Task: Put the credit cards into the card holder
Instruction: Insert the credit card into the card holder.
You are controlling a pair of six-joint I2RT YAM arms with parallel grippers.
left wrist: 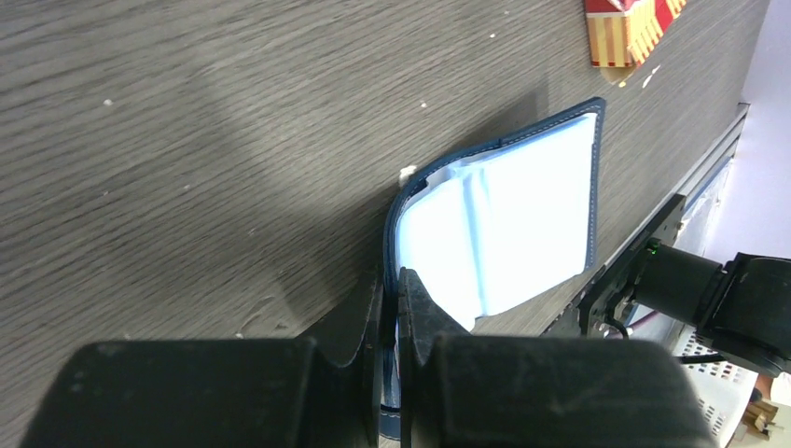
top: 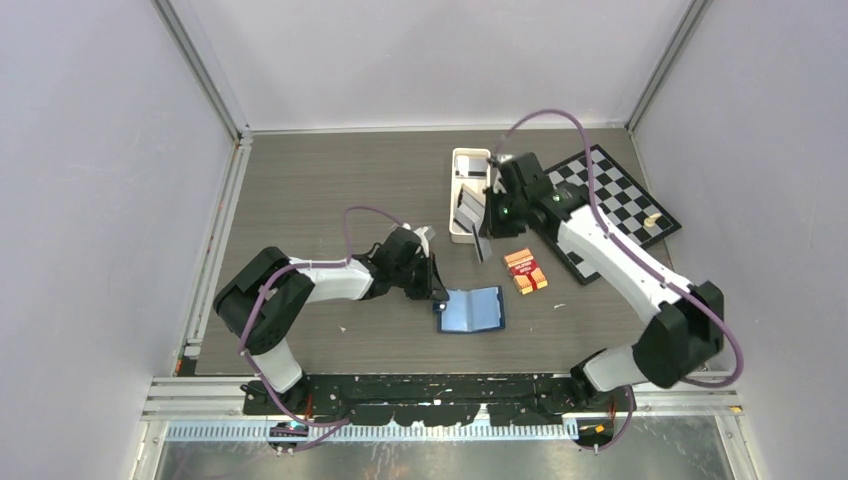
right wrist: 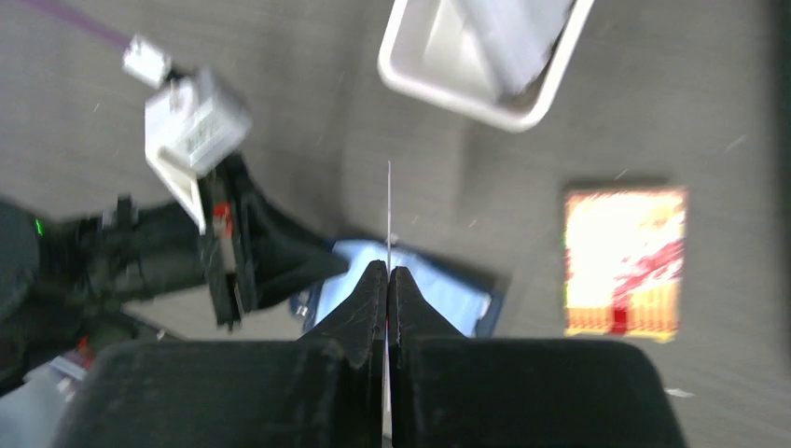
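Left gripper (left wrist: 395, 280): jaws clamped on the left edge of the dark navy folding card holder (top: 472, 310), which lies open on the grey wooden surface (top: 330, 190). Right gripper (right wrist: 388, 273): jaws pinched on a thin dark plastic credit card (right wrist: 389, 201), held edge-on between the holder and the long white plastic tray (top: 462, 158).

Matt grey worktop (top: 330, 190) with a rough wood grain. Card holder (left wrist: 522, 205) on it: dark blue leather-like outside with a stitched edge, smooth pale blue lining with a soft sheen. Beyond the card holder, a smooth white plastic tray (top: 454, 200) and a printed red-orange pack (top: 525, 271), slightly glossy. Matt black, faintly grainy plastic on the jaws of left gripper (left wrist: 399, 277) and right gripper (right wrist: 388, 271); thin smooth card (right wrist: 389, 201) between the latter's.
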